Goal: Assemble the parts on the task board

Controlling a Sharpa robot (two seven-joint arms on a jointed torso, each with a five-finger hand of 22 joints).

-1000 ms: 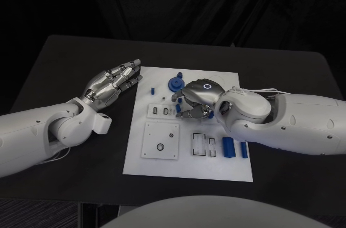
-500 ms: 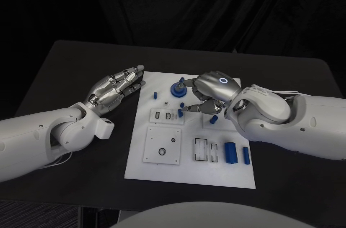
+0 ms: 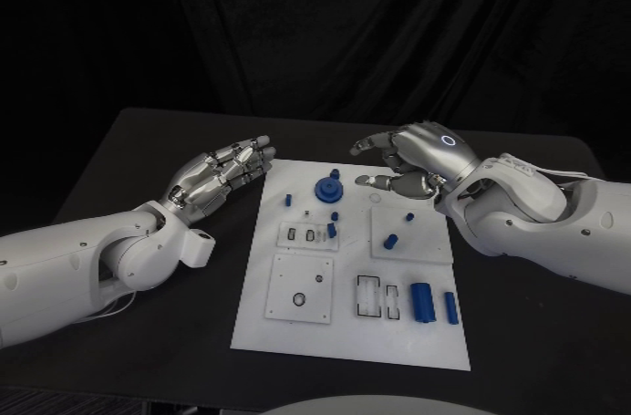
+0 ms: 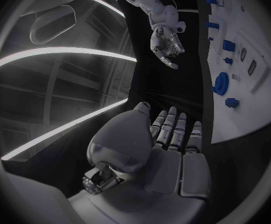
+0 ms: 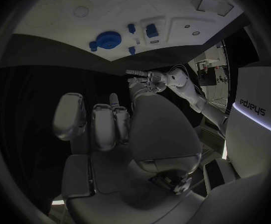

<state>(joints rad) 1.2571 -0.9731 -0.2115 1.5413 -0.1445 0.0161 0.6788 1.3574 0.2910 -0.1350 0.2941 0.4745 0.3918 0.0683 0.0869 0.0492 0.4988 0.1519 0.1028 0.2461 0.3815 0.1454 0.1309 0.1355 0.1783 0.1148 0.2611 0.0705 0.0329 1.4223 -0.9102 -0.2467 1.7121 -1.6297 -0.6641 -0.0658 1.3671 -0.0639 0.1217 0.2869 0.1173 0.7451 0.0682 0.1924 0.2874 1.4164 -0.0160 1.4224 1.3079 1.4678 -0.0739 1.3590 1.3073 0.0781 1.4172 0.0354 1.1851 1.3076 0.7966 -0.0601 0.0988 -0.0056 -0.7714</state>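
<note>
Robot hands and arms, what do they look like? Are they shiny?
Yes. Each robot hand, the left and the right, is shiny silver metal with many jointed fingers, a bit like a knight's glove. The right one has a small glowing blue ring on its back. The arms are smooth, rounded white shells, and thin white cables loop near the right wrist.

task board [image 3: 353, 324] showing white | parts [image 3: 422, 302] showing blue | table [image 3: 145, 141] showing black | each robot hand showing silver | arms [image 3: 79, 260] showing white

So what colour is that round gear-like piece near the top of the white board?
Blue; the round piece shows best in the head view.
</note>
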